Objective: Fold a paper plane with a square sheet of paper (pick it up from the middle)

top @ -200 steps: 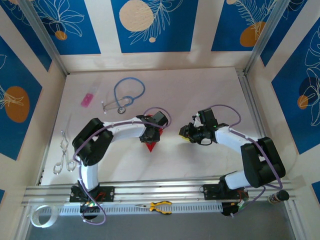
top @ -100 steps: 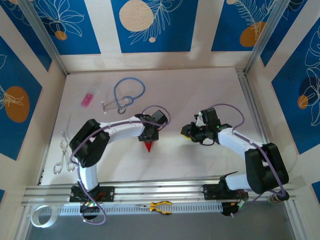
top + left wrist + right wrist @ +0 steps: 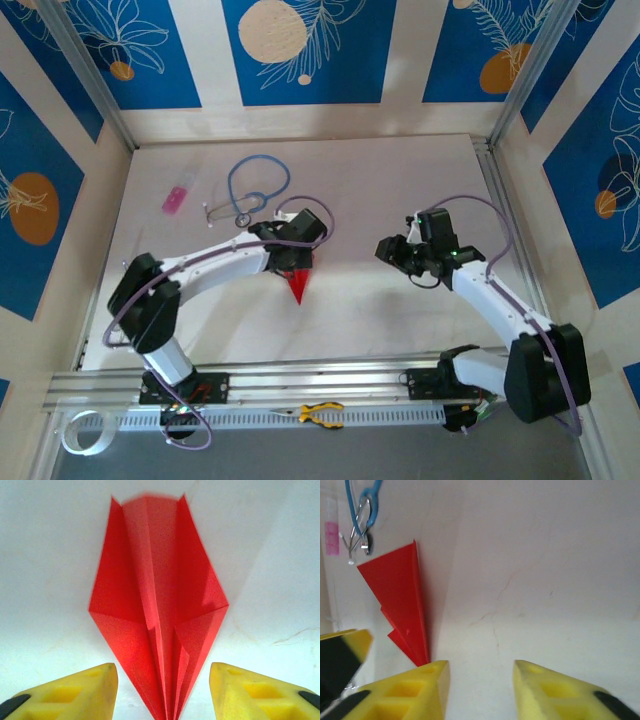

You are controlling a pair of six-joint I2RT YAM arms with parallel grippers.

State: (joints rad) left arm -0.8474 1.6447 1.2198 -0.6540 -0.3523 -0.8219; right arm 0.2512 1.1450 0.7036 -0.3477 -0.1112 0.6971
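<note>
The square sheet of paper is folded into a slim red paper plane (image 3: 296,288) that lies flat on the white table, sharp tip toward the near edge. In the left wrist view the paper plane (image 3: 160,600) shows its centre crease and folded flaps, and its narrow end runs between my yellow fingers (image 3: 80,690). My left gripper (image 3: 292,266) is open above it, with a gap on each side of the paper. To the right, my right gripper (image 3: 388,249) is open over bare table. In its view the paper plane (image 3: 400,595) is off to the left.
A blue stethoscope (image 3: 255,185) and a small pink item (image 3: 175,200) lie at the back left of the table (image 3: 400,180). Yellow-handled pliers (image 3: 320,412) rest on the front rail. A tape roll (image 3: 80,430) sits at the near left corner.
My left gripper has opened, let go of the plane and drawn back a little, uncovering more red paper. The right gripper has opened wider and moved right and back, away from the plane.
</note>
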